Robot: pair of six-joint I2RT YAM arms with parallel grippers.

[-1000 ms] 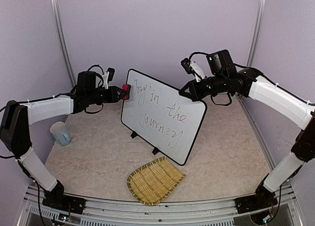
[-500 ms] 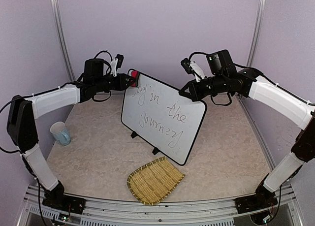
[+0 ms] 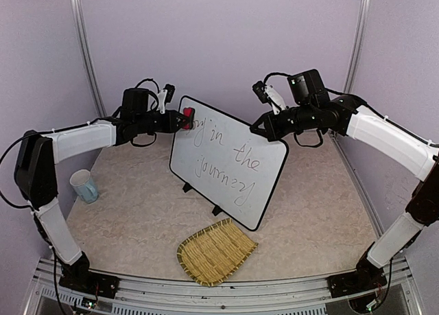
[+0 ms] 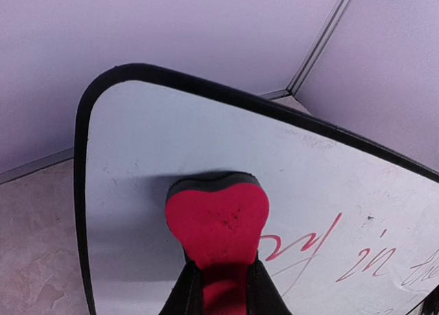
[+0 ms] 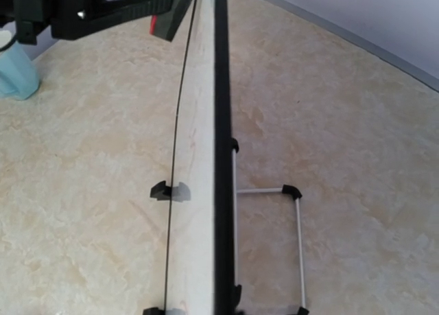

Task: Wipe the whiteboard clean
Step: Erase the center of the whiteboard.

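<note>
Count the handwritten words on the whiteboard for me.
4. On the whiteboard's top line: "Joy" at the left, its start partly behind the red eraser, then "in", then "the". "journey" sits alone on the lower line. None seems hidden.

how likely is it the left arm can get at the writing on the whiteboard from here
Likely yes: the left hand holds the red eraser at the whiteboard's top corner, the writing starts right beside it, and nothing stands between.
</note>
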